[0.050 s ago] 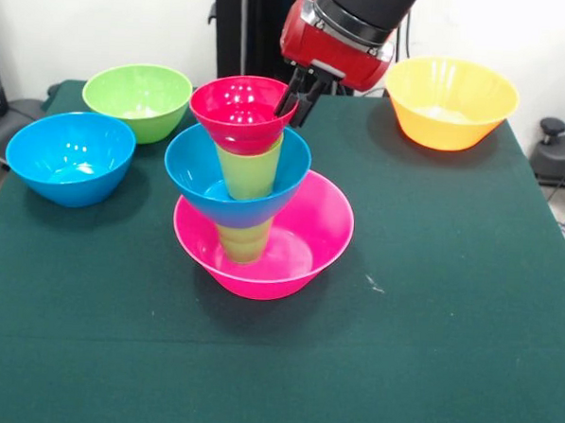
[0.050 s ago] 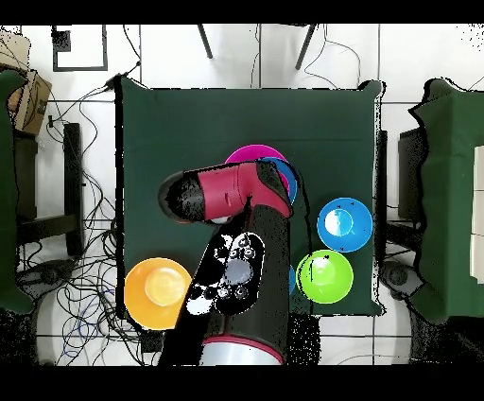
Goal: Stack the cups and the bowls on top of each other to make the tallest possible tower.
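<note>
Tower (image 1: pixel 255 196): stands on the green-covered table (image 1: pixel 448 305), toward the middle and a little to the left in the front view.
Base: a wide pink bowl (image 1: pixel 299 260), resting on the table.
First cup: a lime cup (image 1: pixel 245 240), upright inside the pink bowl.
Middle bowl: a blue bowl (image 1: pixel 201 184), seated on that cup and tilted slightly.
Second cup: a green cup (image 1: pixel 251 170), standing in the blue bowl.
Top bowl: a small red bowl (image 1: pixel 236 110), seated on the green cup.
End effector (image 1: pixel 301 97): the black fingers (image 1: pixel 288 98) close on the right-hand rim of the red bowl, with one finger seemingly inside the rim and one outside.
Arm (image 1: pixel 344 30): red and black, coming down from above; in the overhead view it covers most of the tower.
Loose blue bowl (image 1: pixel 70 156): sits alone at the left of the table, well apart from the tower.
Loose green bowl (image 1: pixel 137 100): sits behind the blue one, near the far left corner.
Orange bowl (image 1: pixel 449 100): sits at the far right corner, well apart from everything else.
</note>
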### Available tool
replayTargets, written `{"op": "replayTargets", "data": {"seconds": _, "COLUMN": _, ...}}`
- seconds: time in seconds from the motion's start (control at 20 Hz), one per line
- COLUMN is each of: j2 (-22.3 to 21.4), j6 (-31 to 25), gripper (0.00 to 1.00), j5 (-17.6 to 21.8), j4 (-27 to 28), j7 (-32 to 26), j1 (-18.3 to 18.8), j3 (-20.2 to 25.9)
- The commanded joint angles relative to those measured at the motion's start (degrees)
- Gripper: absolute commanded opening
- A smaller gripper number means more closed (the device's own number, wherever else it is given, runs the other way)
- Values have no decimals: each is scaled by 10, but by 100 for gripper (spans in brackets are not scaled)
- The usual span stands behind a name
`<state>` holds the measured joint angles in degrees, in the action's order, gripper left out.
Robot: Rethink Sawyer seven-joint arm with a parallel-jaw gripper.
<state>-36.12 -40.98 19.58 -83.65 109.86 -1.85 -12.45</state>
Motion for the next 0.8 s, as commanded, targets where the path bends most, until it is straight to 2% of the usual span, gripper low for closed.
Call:
{"op": "replayTargets", "data": {"seconds": 0.05, "j2": 22, "j6": -15, "gripper": 0, "j5": 32, "j4": 18, "j7": -55, "j1": 9, "j3": 66}}
{"op": "replayTargets", "data": {"seconds": 0.8, "j2": 20, "j6": -19, "gripper": 0, "j5": 30, "j4": 16, "j7": -49, "j1": 4, "j3": 61}}
